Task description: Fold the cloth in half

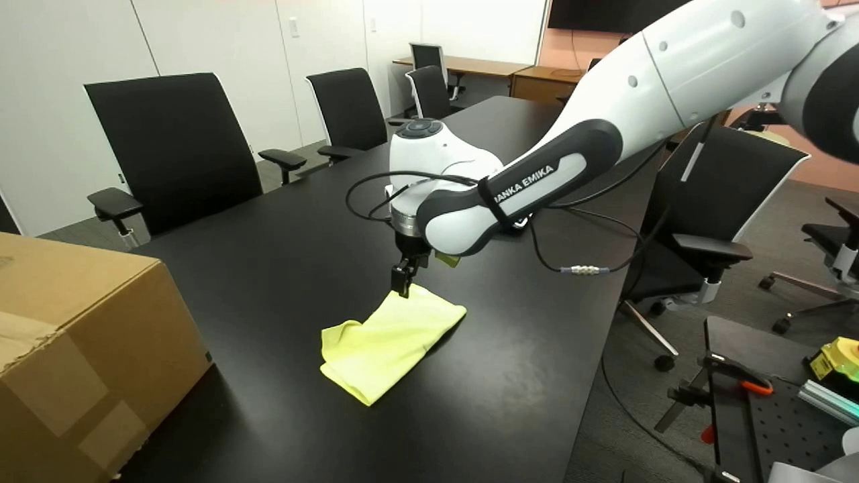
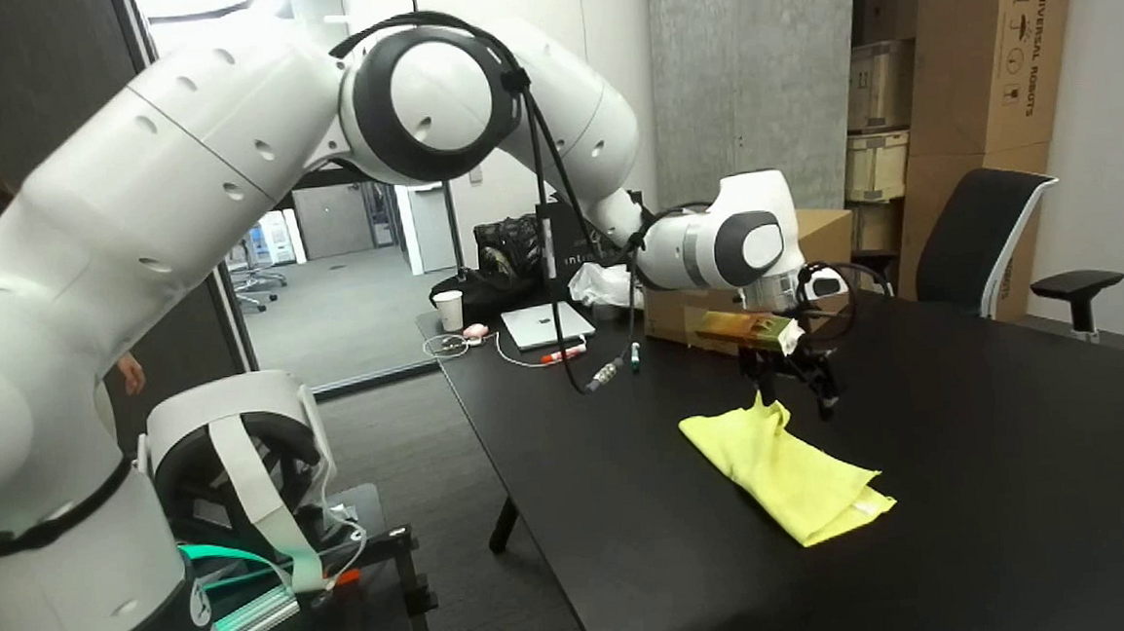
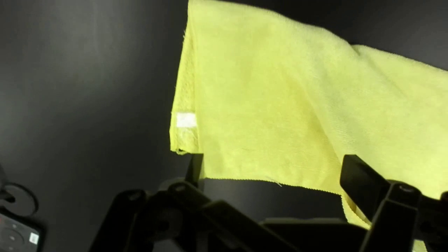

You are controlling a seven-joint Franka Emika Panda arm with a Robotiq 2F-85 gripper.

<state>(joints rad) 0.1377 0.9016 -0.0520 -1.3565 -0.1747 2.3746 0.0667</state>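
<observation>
The pale-yellow cloth (image 1: pixel 396 345) lies on the dark table, folded over into a long, uneven shape. In an exterior view the cloth (image 2: pixel 791 472) has a small raised peak at its far end, by one finger. In the wrist view the cloth (image 3: pixel 262 91) shows a white tag on a lower layer at its left edge. My gripper (image 1: pixel 402 278) is just above the cloth's end, pointing down. The gripper (image 3: pixel 274 166) is open, with its fingers wide apart. The right finger overlaps the cloth in this view; I cannot tell whether it touches. The gripper (image 2: pixel 797 399) has nothing clamped between its fingers.
A cardboard box (image 1: pixel 100 355) stands on the table near the cloth. A laptop (image 2: pixel 545 326), a paper cup (image 2: pixel 449 311) and cables are at a table end. A remote (image 3: pixel 15 232) lies at the lower left of the wrist view. Black chairs (image 1: pixel 178 147) stand along the table.
</observation>
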